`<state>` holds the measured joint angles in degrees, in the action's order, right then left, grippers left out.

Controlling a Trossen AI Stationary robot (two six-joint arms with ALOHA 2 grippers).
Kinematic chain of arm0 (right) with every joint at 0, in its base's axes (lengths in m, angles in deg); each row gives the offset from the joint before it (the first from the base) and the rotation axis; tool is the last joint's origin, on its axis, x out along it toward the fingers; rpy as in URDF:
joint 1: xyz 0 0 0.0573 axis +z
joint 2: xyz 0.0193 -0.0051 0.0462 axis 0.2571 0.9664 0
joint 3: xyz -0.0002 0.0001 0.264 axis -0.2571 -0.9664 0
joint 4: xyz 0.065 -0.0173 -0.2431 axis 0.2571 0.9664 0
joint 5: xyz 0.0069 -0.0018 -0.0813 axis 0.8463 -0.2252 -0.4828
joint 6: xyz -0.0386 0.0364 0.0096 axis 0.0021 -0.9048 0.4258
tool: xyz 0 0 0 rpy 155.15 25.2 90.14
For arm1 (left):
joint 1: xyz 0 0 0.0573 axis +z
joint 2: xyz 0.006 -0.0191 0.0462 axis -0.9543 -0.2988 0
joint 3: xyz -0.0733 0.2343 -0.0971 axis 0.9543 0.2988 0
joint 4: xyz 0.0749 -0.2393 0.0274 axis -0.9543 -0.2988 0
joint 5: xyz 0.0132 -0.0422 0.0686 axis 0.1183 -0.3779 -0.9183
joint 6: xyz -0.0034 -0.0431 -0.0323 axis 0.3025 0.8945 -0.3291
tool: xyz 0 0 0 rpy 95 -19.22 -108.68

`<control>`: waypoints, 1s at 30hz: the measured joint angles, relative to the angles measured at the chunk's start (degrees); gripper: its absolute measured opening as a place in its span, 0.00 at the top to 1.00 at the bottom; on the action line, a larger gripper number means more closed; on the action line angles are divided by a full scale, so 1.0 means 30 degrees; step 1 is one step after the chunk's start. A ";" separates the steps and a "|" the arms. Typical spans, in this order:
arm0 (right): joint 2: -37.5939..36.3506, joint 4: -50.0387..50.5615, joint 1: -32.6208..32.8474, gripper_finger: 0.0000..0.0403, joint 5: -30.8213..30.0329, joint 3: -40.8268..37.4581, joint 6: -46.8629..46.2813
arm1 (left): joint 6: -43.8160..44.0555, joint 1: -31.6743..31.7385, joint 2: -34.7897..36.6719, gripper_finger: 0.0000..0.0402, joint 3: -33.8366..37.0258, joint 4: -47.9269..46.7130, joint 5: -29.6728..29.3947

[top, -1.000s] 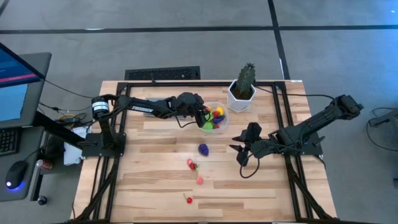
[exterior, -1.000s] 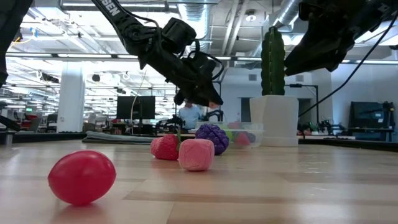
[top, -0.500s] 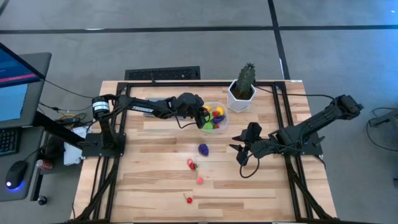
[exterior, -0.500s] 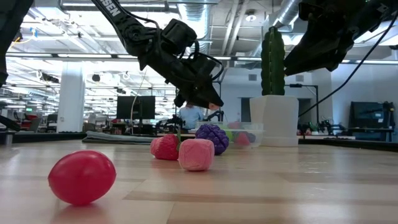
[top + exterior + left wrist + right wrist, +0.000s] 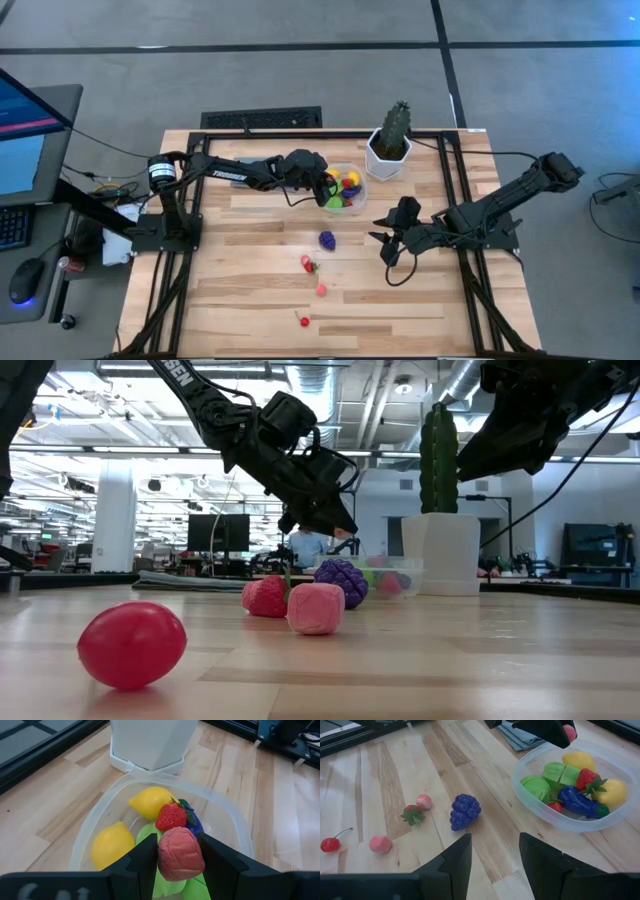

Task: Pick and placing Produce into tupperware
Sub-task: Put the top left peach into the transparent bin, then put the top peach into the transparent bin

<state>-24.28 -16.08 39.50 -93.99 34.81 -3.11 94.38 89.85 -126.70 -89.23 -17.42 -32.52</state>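
Clear plastic forms the tupperware (image 5: pixel 343 189), which stands on the wooden table (image 5: pixel 250 290) just beside the white cactus pot (image 5: pixel 387 158). Inside it lie two yellow lemons (image 5: pixel 112 845), a strawberry (image 5: pixel 171 816), green pieces (image 5: pixel 538 787) and a blue-purple vegetable (image 5: pixel 577 802).

The left gripper (image 5: pixel 179 852) hangs over the near rim of the tupperware, and its fingers are clenched on a pink-red fruit (image 5: pixel 180 854). In the right wrist view the same fruit shows as a pink spot at the tip of the left gripper, above the container's edge.

The rest of the produce lies on the table in front of the tupperware, well apart from it: purple grapes (image 5: pixel 327 240), a small strawberry (image 5: pixel 308 264), a pink piece (image 5: pixel 321 290) and a red cherry (image 5: pixel 303 320) nearest to the front edge. One more small pink fruit (image 5: pixel 423 801) shows beside the small strawberry in the right wrist view.

The right gripper (image 5: pixel 385 243) waits above the table to the right of the grapes, with its fingers spread apart and holding nothing. A folded grey-blue cloth (image 5: pixel 522 739) lies to the left of the tupperware.
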 joint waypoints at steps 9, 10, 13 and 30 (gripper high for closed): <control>0.0003 0.0005 0.0000 0.54 -0.0073 0.0005 0.0040 | 0.0089 0.0000 0.0000 0.59 0.0000 0.0015 0.0364; -0.0001 0.0000 0.0002 0.54 -0.0073 0.0005 0.0095 | 0.0095 0.0000 0.0000 0.57 0.0000 0.0015 0.0364; 0.0005 0.0002 0.0000 0.54 -0.0073 0.0005 0.0146 | 0.0089 0.0000 0.0000 0.52 0.0000 0.0015 0.0364; 0.0004 0.0168 0.0000 0.54 -0.0059 0.0005 0.0146 | -0.1059 -0.0313 0.1650 0.48 0.0015 -0.2239 0.4521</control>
<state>-24.27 -15.58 39.50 -94.17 34.82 -2.67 91.21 88.91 -121.75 -89.18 -24.14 -18.96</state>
